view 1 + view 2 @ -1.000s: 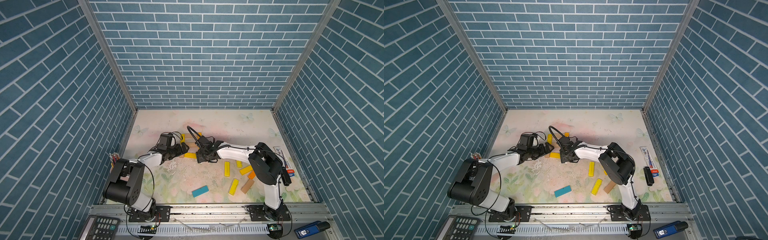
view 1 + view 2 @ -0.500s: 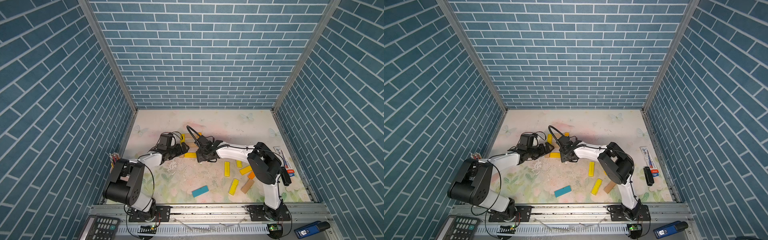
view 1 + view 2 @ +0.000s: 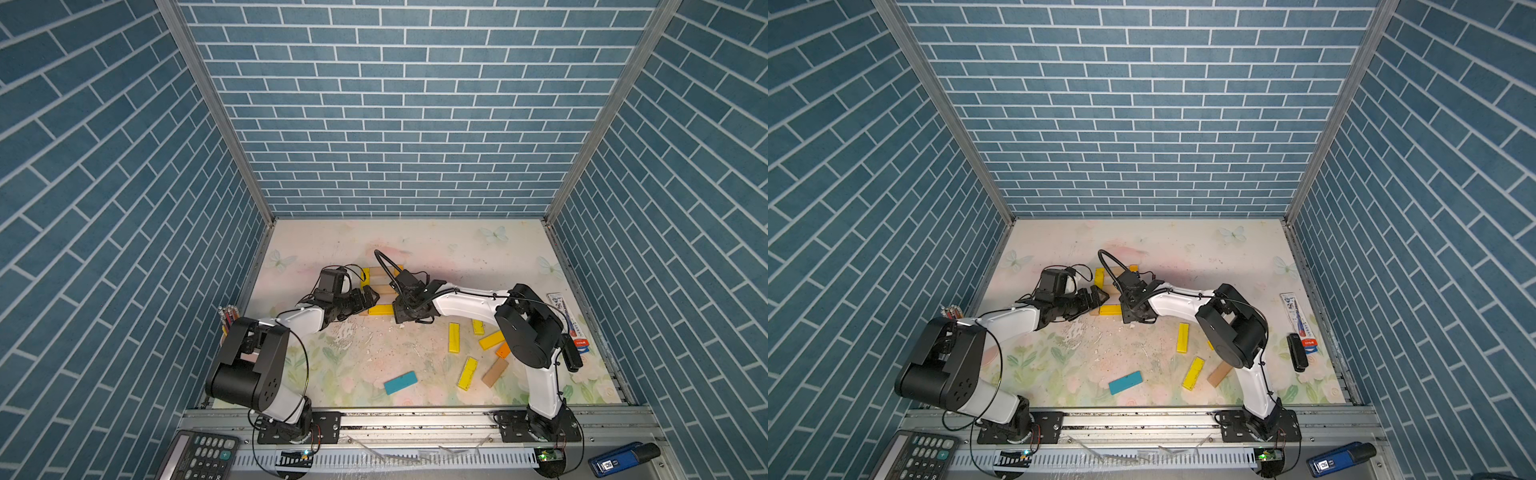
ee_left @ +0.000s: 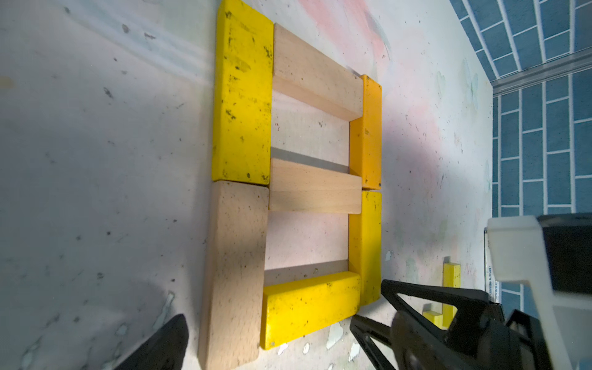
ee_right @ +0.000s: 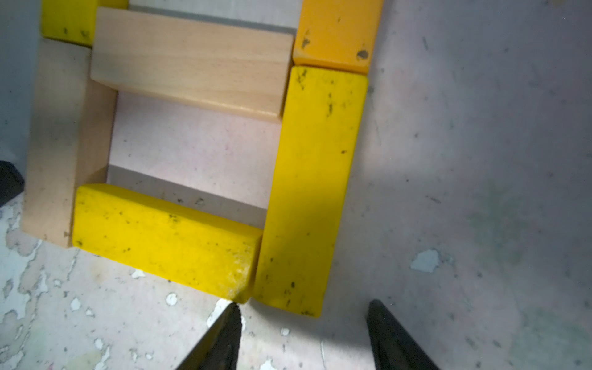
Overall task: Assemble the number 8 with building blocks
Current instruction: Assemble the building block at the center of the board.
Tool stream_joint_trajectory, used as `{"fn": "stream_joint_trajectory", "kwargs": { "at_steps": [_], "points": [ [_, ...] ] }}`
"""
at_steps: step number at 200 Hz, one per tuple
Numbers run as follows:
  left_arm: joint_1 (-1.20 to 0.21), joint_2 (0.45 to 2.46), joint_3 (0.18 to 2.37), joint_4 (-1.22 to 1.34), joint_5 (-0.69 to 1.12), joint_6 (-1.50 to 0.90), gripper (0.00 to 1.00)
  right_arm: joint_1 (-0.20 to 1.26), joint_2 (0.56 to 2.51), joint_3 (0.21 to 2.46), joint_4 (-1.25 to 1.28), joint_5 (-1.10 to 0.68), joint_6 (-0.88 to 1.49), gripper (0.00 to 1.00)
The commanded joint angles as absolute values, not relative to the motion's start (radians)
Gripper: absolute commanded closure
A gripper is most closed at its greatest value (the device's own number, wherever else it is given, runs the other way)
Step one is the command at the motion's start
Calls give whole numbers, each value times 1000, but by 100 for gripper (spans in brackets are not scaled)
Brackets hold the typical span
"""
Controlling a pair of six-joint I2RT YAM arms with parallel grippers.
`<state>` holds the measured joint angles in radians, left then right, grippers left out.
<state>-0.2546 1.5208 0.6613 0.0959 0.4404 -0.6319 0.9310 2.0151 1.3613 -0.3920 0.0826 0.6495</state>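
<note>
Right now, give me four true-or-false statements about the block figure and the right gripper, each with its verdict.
1. The teal block is part of the figure 8. False: it lies alone, away from the figure.
2. The figure's middle bar is plain wood. True.
3. The right gripper clamps a yellow block. False: its jaws stand open at the figure's corner, clamping nothing.
4. An orange block forms part of one side of the figure. True.
</note>
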Motion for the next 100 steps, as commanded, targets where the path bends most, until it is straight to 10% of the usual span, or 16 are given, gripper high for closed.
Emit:
{"fn": "stream_joint_trajectory", "kwargs": {
  "at_steps": [1, 100],
  "points": [
    [-249, 1529, 649, 110, 459, -629, 0, 927, 2028, 1345, -401, 74, 672, 36],
    [-250, 1522, 644, 124, 485, -653, 0, 925, 2021, 1334, -393, 70, 672, 36]
  ]
}}
